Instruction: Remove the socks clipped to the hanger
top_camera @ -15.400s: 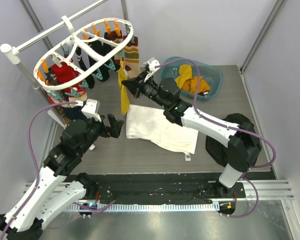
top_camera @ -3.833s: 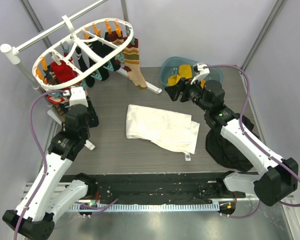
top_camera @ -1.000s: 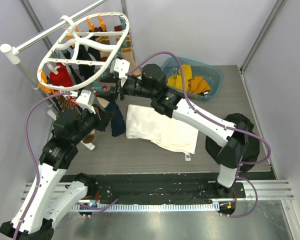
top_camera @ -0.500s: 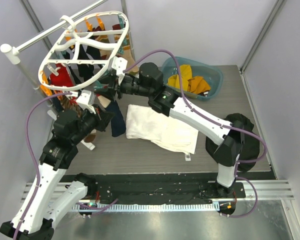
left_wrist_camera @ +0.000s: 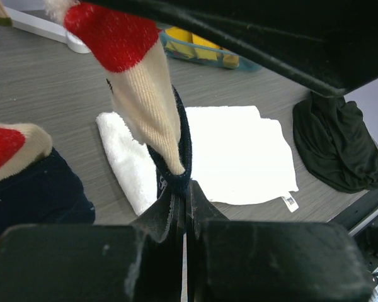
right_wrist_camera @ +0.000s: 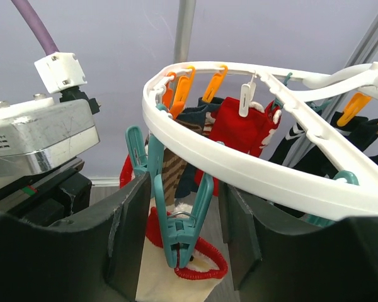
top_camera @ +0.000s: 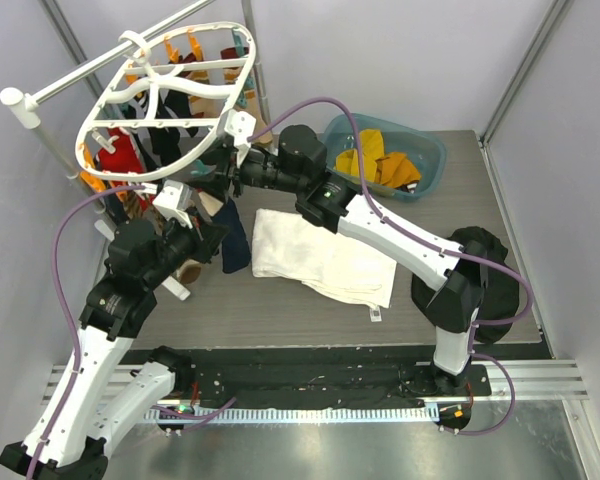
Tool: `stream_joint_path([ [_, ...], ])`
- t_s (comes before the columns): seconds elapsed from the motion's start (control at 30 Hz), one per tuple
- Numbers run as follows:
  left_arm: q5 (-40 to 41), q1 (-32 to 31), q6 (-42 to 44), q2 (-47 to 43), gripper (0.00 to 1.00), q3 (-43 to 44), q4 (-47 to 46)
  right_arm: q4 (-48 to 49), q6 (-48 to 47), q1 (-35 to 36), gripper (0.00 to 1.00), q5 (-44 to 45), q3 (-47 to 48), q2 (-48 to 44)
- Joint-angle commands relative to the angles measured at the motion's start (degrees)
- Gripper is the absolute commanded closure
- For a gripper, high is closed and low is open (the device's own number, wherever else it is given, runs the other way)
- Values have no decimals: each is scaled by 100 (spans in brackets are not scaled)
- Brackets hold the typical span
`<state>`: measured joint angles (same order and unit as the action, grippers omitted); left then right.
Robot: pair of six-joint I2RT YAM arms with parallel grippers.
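Pinching low end of cream-and-red sock (left_wrist_camera: 148, 107) with left gripper (left_wrist_camera: 184, 192), jaws clamped tight on it. Straddling teal clip (right_wrist_camera: 179, 226) with right gripper (right_wrist_camera: 184, 246), jaws roughly half apart, gripping nothing; hard to say if pads touching clip yet. Sock hanging off that clip on hanger (right_wrist_camera: 252, 173), long axis running down from clip to left gripper. Reckoning right arm better placed for squeezing clip, with clip sitting dead between its jaws.
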<state>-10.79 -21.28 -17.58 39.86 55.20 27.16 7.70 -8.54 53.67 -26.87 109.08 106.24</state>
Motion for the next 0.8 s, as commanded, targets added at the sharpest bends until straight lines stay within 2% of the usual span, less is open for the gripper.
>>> stream_joint_path([
  [0.0,-143,18,1,-22,100,-18,-228,477,264,38,47,59,131,-85],
  [0.03,-143,18,-8,-22,100,-18,-237,478,299,30,48,68,131,-85],
  [0.1,-143,27,-8,-30,100,-27,-237,469,335,30,58,77,166,-51],
  [0.13,-152,27,-8,-31,100,-27,-246,469,370,30,72,86,175,-42],
  [0.23,-143,18,-8,-22,100,-36,-229,451,388,38,87,77,140,-50],
  [0.33,-90,18,-8,-39,100,-88,-237,425,414,38,99,77,131,-42],
  [0.37,-99,18,-8,-57,100,-106,-237,425,431,30,99,86,131,-42],
  [0.5,-90,27,-17,-83,100,-141,-237,398,475,38,99,173,131,-42],
  [0.6,-90,27,-26,-101,100,-124,-211,364,546,38,78,252,123,-68],
  [0.63,-108,27,-43,-101,100,-115,-193,363,572,38,67,288,96,-94],
  [0.67,-99,18,-61,-110,100,-115,-193,363,581,38,63,297,-8,-173],
  [0.7,-125,18,-70,-118,100,-115,-150,398,607,30,55,323,-88,-226],
  [0.77,-134,27,-87,-136,100,-97,-106,407,660,30,48,341,-411,-444],
])
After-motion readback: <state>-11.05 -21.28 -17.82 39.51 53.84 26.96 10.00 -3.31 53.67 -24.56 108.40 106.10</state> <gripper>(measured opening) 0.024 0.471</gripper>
